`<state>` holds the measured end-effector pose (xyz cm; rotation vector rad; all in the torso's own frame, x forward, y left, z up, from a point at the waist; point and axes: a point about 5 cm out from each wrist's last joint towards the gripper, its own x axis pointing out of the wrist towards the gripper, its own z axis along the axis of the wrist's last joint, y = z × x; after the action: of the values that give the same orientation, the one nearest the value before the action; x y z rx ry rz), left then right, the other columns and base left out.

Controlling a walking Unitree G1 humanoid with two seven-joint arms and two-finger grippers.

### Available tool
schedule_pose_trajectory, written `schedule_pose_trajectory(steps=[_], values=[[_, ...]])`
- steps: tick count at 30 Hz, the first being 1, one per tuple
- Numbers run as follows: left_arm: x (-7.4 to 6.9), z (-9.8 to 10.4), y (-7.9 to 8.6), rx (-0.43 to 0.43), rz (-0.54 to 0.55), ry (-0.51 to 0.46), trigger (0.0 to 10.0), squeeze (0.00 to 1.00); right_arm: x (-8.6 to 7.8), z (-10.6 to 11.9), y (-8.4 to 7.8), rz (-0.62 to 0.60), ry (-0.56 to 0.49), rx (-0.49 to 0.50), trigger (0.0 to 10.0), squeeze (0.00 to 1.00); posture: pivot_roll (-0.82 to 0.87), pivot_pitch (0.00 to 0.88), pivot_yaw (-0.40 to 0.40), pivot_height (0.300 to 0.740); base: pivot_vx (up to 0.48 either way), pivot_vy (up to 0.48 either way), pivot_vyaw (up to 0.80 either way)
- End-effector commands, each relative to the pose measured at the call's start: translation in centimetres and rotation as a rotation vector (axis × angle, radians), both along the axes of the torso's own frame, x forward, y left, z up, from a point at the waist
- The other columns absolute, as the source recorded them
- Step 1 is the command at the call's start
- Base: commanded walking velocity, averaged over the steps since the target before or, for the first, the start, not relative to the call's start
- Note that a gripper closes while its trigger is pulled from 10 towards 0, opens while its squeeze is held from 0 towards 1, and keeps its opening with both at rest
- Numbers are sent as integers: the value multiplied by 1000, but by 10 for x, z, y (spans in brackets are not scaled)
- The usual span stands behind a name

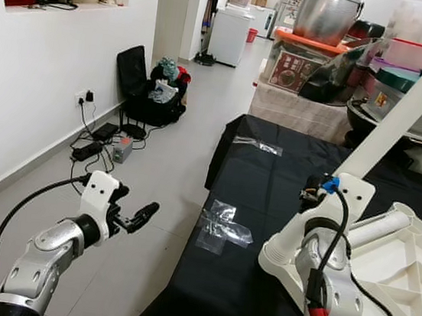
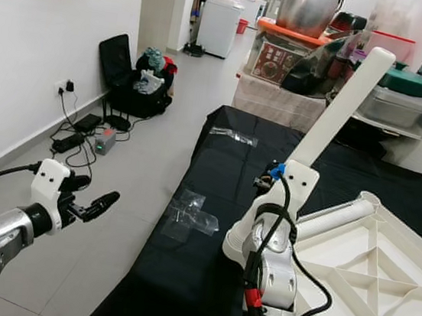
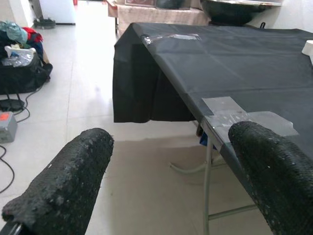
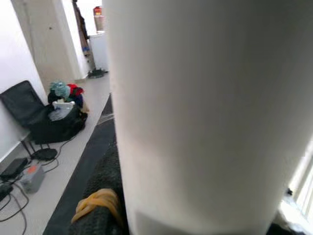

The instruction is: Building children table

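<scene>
A white plastic tabletop (image 1: 410,290) lies upside down at the right end of the black-covered table (image 1: 271,173). A long white leg (image 1: 401,112) stands tilted, its lower end at the tabletop's near left corner. My right gripper (image 1: 319,188) is shut on this leg; in the right wrist view the leg (image 4: 195,98) is very close, with a black finger (image 4: 102,186) pressed against it. A second white leg (image 1: 380,225) lies flat on the tabletop. My left gripper (image 1: 144,215) hangs open over the floor, left of the table, fingers (image 3: 73,181) apart and holding nothing.
Clear tape patches (image 1: 222,225) stick to the black cloth near its left edge. Boxes and a big metal pot (image 1: 327,14) crowd the far end. On the floor by the left wall lie a black bag (image 1: 153,93) and cables (image 1: 97,148).
</scene>
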<state>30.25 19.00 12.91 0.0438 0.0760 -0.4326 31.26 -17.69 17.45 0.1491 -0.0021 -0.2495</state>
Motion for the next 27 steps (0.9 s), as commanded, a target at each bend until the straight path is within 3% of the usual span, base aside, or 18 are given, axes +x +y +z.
schedule_pose_trajectory(steps=[1, 2, 3, 4, 5, 7, 8, 11, 18, 20, 23, 24, 27], values=[[1, -4, -5, 0, -13, 25, 10000, 0, -7, -58, 31, 363, 232, 93, 10000, 0, 95, 0, -97, 740, 0, 0, 0], [1, -4, -5, 0, -13, 25, 10000, 0, -7, -58, 31, 363, 232, 93, 10000, 0, 95, 0, -97, 740, 0, 0, 0], [1, -4, -5, 0, -14, 28, 10000, 0, -10, -47, 47, 562, 166, 111, 10000, 0, 96, 0, -97, 740, 0, 0, 0], [1, -4, -5, 0, -14, 28, 10000, 0, -10, -47, 47, 562, 166, 111, 10000, 0, 96, 0, -97, 740, 0, 0, 0], [1, -5, -5, 1, -16, 31, 10000, 0, -21, -36, 58, 790, 107, 69, 10000, 0, 98, 0, -100, 740, 0, 0, 0], [1, -6, -5, 2, -17, 35, 10000, 0, -40, -28, 68, 1054, 80, -3, 10000, 0, 99, 0, -102, 740, 0, 0, 0], [1, -6, -5, 2, -17, 35, 10000, 0, -40, -28, 68, 1054, 80, -3, 10000, 0, 99, 0, -102, 740, 0, 0, 0], [0, -7, -4, -9, -18, 54, 10000, 0, -65, -20, 68, 1354, 63, -44, 10000, 0, 106, 0, -105, 740, 0, 0, 0], [-2, -10, -4, -7, -28, 72, 10000, 0, -77, -15, 59, 1560, 45, -75, 10000, 0, 114, 0, -102, 740, 0, 0, 0], [-1, -9, -3, -8, -31, 74, 10000, 0, -81, -6, 58, 1655, 10, -53, 10000, 0, 115, 0, -103, 740, 0, 0, 0], [-1, -9, -3, -9, -32, 75, 10000, 0, -83, -2, 58, 1698, -3, -43, 10000, 0, 115, 0, -103, 740, 0, 0, 0], [-1, -9, -3, -10, -35, 79, 10000, 0, -90, 8, 60, 1803, -39, -15, 10000, 0, 118, 0, -101, 740, 0, 0, 0], [-1, -9, -3, -11, -39, 84, 10000, 0, -95, 15, 63, 1885, -55, 6, 10000, 0, 120, 0, -101, 740, 0, 0, 0]])
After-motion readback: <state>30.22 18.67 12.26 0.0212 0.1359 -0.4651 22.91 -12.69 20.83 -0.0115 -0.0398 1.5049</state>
